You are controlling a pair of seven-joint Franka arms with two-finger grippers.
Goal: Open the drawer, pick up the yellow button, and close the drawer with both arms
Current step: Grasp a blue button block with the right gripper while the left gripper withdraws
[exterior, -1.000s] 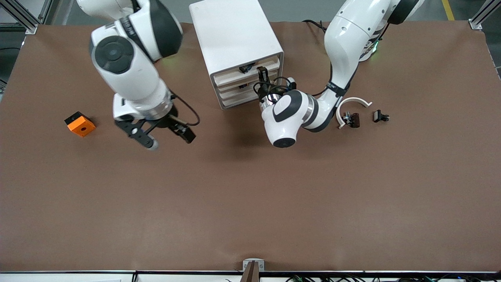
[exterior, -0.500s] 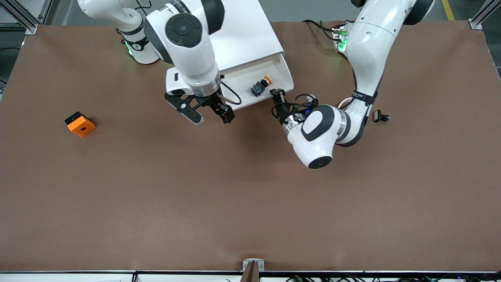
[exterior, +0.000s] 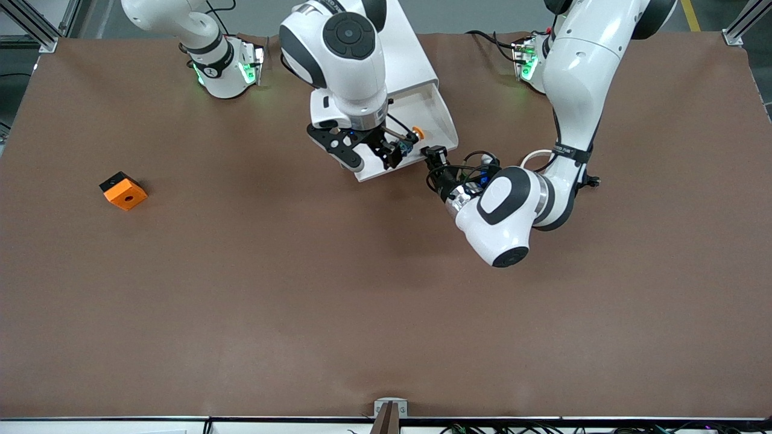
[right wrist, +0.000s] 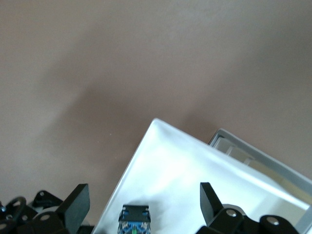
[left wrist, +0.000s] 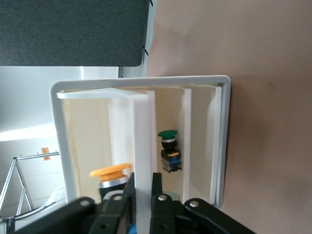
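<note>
The top drawer (exterior: 432,118) stands pulled out of the white cabinet (exterior: 411,60) toward the front camera. The button (exterior: 412,134), with an orange cap, lies in it. My right gripper (exterior: 374,161) hangs open over the drawer. In the right wrist view the button's bluish base (right wrist: 134,223) sits between the spread jaws of the gripper (right wrist: 142,195). My left gripper (exterior: 436,157) is at the drawer's front. In the left wrist view it (left wrist: 144,184) is shut on the drawer's white front tab (left wrist: 143,136), with the yellow-orange cap (left wrist: 111,171) beside it.
An orange square block (exterior: 123,190) lies toward the right arm's end of the table. A white curved piece (exterior: 533,156) and a dark clip (exterior: 592,179) peek out beside the left arm. A green-capped button (left wrist: 169,134) shows in the cabinet in the left wrist view.
The drawer went from shut to pulled out, drawn by my left gripper. My right arm swung from over the bare table to the drawer, and its open jaws now flank the button.
</note>
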